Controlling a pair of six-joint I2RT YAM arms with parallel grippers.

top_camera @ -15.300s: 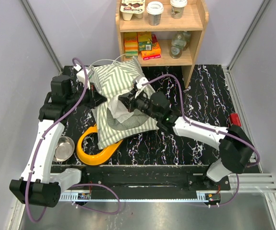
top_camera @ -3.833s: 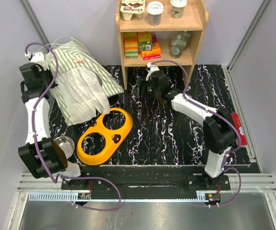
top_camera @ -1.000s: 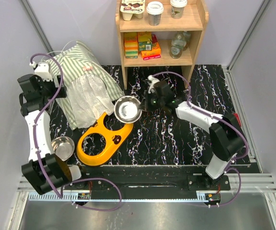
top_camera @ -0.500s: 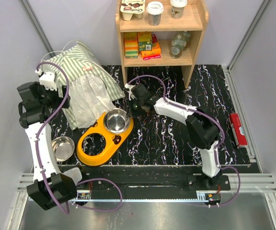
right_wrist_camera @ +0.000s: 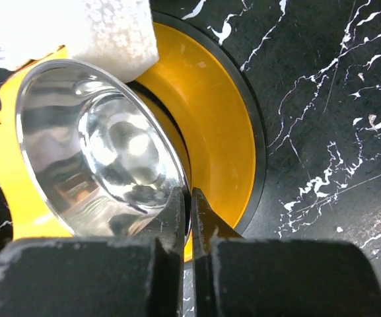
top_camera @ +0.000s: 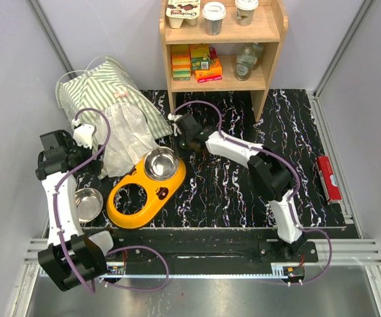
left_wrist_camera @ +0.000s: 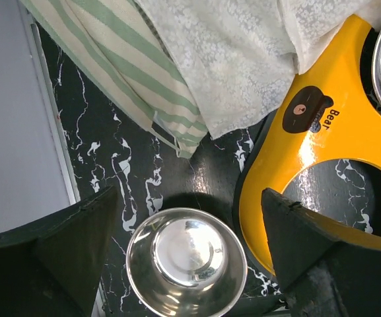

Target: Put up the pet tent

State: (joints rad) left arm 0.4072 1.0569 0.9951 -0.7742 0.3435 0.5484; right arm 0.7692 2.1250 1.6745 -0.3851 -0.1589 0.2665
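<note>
Lowered from the pet tent (top_camera: 104, 86), the left gripper (left_wrist_camera: 190, 193) hangs spread wide above a loose steel bowl (left_wrist_camera: 187, 254). The right gripper (right_wrist_camera: 187, 198) pinches the rim of the 2nd steel bowl (right_wrist_camera: 104, 152) in the yellow bowl holder (top_camera: 131, 201); the tent stands at the table's (top_camera: 289, 132) far-left corner.

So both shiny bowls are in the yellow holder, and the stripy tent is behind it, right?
No, only one bowl is in the holder; the other bowl stands on the table left of it, as the top view shows. The tent is behind it.
</note>
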